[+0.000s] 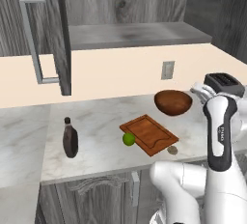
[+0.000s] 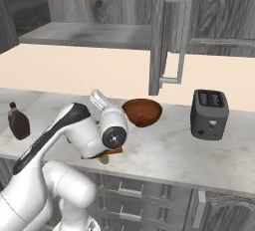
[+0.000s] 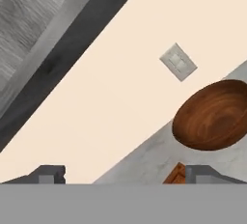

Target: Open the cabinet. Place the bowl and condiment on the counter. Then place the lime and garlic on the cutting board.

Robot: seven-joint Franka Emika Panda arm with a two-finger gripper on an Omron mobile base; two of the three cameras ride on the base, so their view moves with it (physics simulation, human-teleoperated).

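- Your claw (image 3: 125, 175) stands released, holding nothing, aimed at the wall.
- Glossy reddish-brown bowl (image 1: 173, 102) sits on the marbled surface (image 1: 96, 121) behind the cutting board (image 1: 149, 133).
- Bright green lime (image 1: 129, 139) touches the board's edge.

The cabinet (image 1: 62, 35) of dark grey wood grain stands open, its door swung out edge-on with a long silver bar handle. On the white-grey marbled surface (image 1: 101, 121) below, the glossy reddish-brown bowl (image 1: 173, 102) sits upright near the back wall. The flat reddish-brown cutting board (image 1: 149, 133), grooved around its rim, lies in front of the bowl. The bright green lime (image 1: 129, 139) rests against the board's left edge. The small pale garlic (image 1: 172, 149) lies at the board's near corner. The slim dark brown condiment (image 1: 70, 138) bottle stands upright, well to the left of the board.
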